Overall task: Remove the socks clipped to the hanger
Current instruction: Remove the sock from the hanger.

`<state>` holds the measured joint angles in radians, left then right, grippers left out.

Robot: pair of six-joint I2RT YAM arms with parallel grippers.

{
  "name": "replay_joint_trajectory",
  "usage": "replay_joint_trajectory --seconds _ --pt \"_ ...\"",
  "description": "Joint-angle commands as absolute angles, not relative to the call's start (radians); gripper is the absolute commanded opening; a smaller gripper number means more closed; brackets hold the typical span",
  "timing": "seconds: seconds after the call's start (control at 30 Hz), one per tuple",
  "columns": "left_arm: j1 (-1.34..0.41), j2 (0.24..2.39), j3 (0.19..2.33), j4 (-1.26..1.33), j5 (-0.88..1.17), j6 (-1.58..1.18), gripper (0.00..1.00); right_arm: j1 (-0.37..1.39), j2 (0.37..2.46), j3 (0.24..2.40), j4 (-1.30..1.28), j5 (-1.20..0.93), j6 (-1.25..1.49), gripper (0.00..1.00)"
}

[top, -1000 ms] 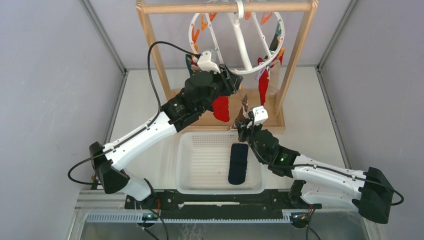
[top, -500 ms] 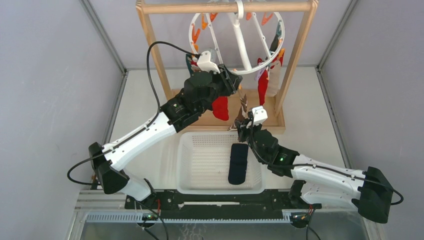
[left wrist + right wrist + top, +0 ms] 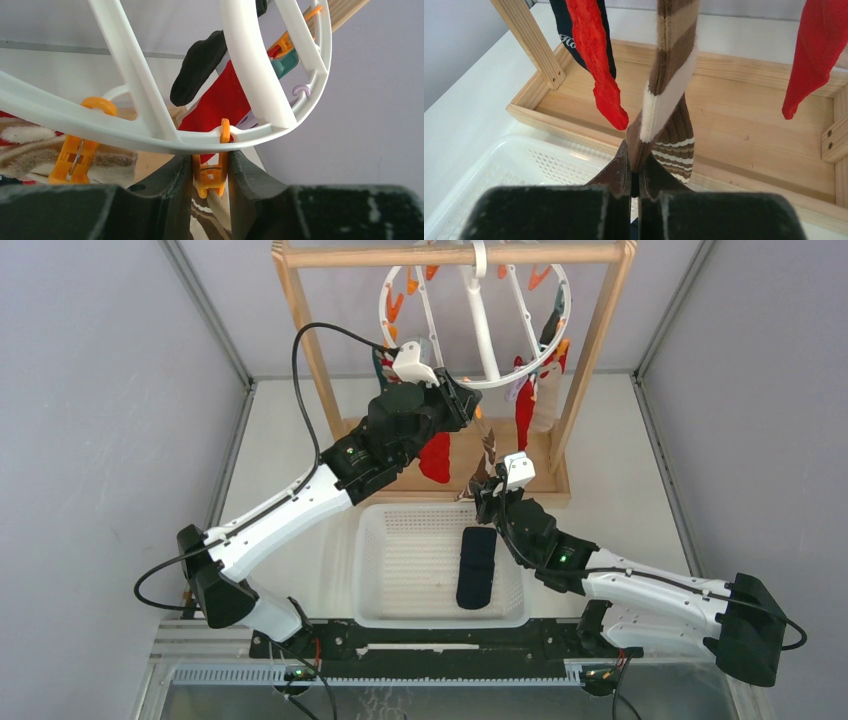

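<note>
The white ring hanger (image 3: 485,340) hangs from the wooden rack, with socks clipped under it. My left gripper (image 3: 210,165) reaches up beneath the ring (image 3: 150,135). Its jaws press both sides of an orange clip (image 3: 211,175) that holds the brown-and-cream striped sock (image 3: 669,90). Lower down, my right gripper (image 3: 635,165) is shut on that sock's bottom end, and the sock runs taut up to the clip. Red socks (image 3: 436,458) (image 3: 526,415) hang on either side. A black sock (image 3: 197,65) hangs behind the ring.
The wooden rack (image 3: 300,340) has two posts and a base tray (image 3: 734,115) under the socks. A white perforated basket (image 3: 400,570) sits in front of it with a navy sock (image 3: 477,568) inside. Grey walls close in left and right.
The left jaws have narrowed onto the orange clip. The red sock by the left arm has swung slightly left. The right arm has stayed still with the striped sock.
</note>
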<state>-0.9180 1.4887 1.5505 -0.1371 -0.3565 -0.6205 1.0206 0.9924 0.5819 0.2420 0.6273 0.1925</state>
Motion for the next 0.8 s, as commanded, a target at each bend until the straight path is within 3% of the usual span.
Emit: replay_joint_trajectory --seconds 0.0,0.27,0.77 --pt "-0.92 1.442 1.587 -0.104 -0.374 -0.611 0.25 1.017 0.99 0.626 0.265 0.629 0.214 0.0" --pt "-0.92 1.446 1.589 -0.106 -0.364 -0.607 0.0 1.017 0.995 0.626 0.261 0.629 0.22 0.0" --pt "-0.919 1.443 1.587 -0.114 -0.368 -0.599 0.0 1.034 0.896 0.585 0.188 0.66 0.241 0.0"
